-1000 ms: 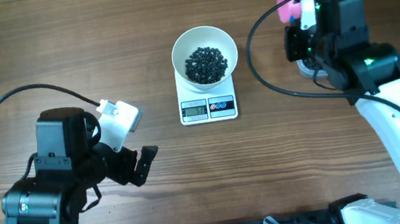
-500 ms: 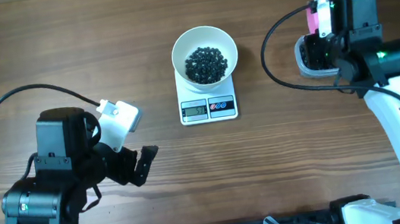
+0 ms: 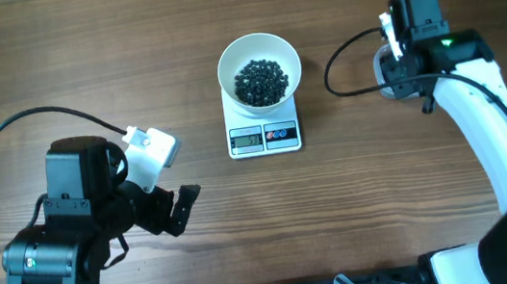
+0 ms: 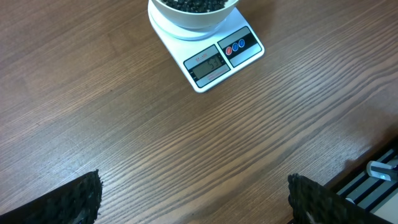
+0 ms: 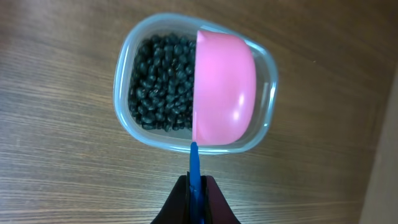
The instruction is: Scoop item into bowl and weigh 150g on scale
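Right gripper (image 5: pixel 195 186): I clamp the thin blue handle (image 5: pixel 194 163) of a pink plastic scoop (image 5: pixel 225 90) above a clear plastic tub (image 5: pixel 124 62) of small black pellets (image 5: pixel 158 84).
Left gripper (image 4: pixel 189 198): my fingers stand wide apart.

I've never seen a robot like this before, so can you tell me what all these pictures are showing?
These are two robot arms at a wooden table. One picture looks down from above. The other two come from little cameras on each arm's wrist. In the middle, a white bowl of small black beads sits on a kitchen scale. The right gripper is shut on the blue handle of a pink scoop, right at a clear tub with more beads inside. The left gripper is open and holds nothing.
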Controlling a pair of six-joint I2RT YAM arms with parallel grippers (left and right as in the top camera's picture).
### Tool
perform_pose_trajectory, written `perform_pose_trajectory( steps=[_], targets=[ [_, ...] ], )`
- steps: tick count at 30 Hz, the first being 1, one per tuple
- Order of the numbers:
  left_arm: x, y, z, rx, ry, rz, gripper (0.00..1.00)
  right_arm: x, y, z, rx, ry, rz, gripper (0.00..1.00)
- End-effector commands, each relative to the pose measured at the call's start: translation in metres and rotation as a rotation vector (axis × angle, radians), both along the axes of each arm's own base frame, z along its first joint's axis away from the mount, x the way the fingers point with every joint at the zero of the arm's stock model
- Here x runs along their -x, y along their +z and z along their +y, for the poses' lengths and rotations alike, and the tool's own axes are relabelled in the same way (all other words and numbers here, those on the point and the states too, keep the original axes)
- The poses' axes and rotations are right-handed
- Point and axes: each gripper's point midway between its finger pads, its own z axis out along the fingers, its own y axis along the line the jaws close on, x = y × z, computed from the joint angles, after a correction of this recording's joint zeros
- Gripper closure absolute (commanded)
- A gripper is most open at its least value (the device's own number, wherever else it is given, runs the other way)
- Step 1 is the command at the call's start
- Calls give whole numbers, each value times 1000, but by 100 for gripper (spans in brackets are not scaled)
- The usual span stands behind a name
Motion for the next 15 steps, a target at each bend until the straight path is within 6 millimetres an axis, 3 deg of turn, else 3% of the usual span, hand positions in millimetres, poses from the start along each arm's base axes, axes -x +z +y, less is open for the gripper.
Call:
perform_pose_trajectory(
  steps=[1,7,15],
  targets=[
    [-2,6,2,-12,-6,-27,0,-4,-12,-9,63,-9,44,96],
    [-2,6,2,-12,-6,-27,0,-11,-28,-30,89,-59,70,96],
    [-2,6,2,-12,-6,-27,0,-26,-25,-51,98,-78,12,96]
  ],
)
